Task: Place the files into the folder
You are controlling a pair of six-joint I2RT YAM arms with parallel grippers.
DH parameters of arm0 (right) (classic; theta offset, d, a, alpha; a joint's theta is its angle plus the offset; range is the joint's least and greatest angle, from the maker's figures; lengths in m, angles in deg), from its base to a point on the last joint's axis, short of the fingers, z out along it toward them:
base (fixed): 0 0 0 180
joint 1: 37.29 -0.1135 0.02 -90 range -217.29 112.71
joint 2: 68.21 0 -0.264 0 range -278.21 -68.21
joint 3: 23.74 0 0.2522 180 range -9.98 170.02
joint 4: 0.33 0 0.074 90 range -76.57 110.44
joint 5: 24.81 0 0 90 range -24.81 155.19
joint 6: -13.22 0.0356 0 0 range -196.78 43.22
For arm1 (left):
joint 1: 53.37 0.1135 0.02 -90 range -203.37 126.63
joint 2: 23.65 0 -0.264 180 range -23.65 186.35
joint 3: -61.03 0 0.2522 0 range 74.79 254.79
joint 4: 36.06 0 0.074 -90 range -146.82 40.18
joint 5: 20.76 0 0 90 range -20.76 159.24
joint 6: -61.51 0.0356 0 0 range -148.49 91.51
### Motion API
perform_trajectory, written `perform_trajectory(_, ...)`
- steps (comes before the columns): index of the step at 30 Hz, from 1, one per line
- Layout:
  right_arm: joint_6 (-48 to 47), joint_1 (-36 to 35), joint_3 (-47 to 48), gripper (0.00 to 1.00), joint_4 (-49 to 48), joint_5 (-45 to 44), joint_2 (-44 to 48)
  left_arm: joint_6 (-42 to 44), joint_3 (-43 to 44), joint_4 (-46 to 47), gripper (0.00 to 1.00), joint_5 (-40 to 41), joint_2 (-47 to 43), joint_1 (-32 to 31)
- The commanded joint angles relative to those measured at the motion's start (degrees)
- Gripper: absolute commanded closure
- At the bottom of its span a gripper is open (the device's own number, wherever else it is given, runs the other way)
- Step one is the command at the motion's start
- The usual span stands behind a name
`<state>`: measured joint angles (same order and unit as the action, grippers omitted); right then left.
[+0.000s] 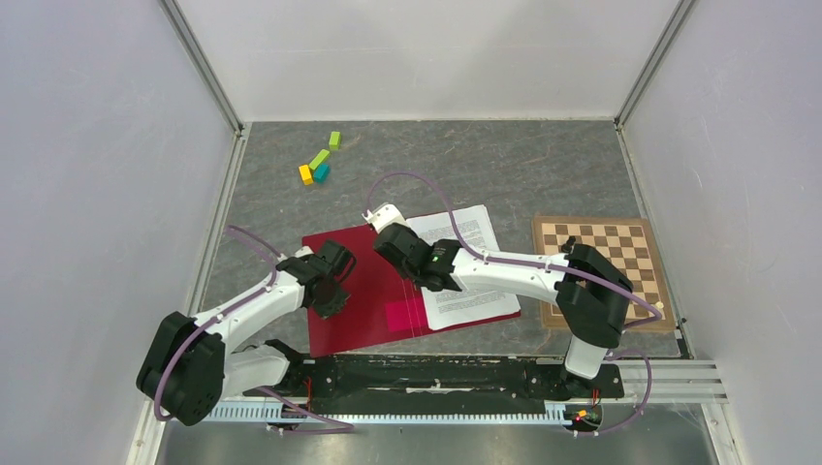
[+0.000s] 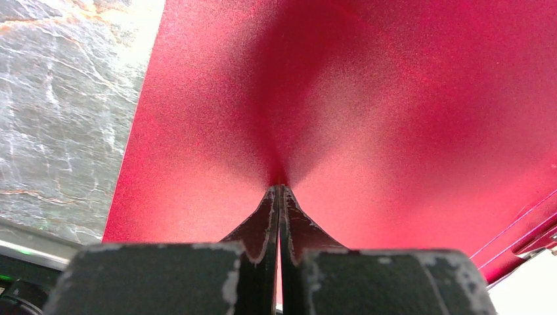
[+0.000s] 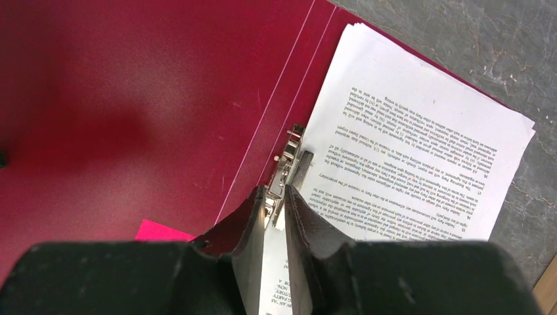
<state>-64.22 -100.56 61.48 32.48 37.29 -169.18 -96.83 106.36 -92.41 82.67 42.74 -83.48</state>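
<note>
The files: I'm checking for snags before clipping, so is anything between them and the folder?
Nothing visible. The files already lie directly on the open folder's right half. The metal clip at the spine meets their edge, with the right end effector partly open over it; whether sheets sit under it is unclear.

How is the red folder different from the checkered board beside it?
The folder is plain crimson; the chessboard is brown-and-cream squares. The folder lies open, wider, with printed sheets on its right half; the chessboard is a single smaller panel. Both lie flat on the grey table.
</note>
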Motion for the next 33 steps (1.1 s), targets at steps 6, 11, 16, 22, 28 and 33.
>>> perform_trajectory(6, -0.3, -0.3, 4.3, 0.81, 0.0, 1.0, -0.8, -3.3, 1.6, -1.5, 0.98, 2.3, 0.5, -0.3)
perform_trajectory(11, -1.4, -0.3, 4.1, 0.82, 0.0, -1.5, -2.4, -3.2, 1.4, -1.5, 0.98, 2.4, -0.2, -0.4)
perform_trajectory(16, -2.5, -0.3, 4.4, 0.83, -0.3, -1.0, -3.6, -3.4, 1.0, -1.6, 0.98, 2.5, -0.4, -0.4)
perform_trajectory(22, -2.2, -0.3, 4.2, 0.86, -0.2, -0.7, -4.2, -3.5, 1.2, -1.8, 0.98, 2.8, -0.5, -0.4)
perform_trajectory(28, -2.3, -0.5, 3.2, 0.86, 0.1, -1.5, -3.3, -3.6, 1.4, -2.1, 0.98, 2.9, -0.3, -0.4)
perform_trajectory(33, -2.7, -0.7, 2.8, 0.86, 0.7, -1.5, -3.3, -3.6, 1.6, -2.1, 0.98, 2.8, 0.4, -0.4)
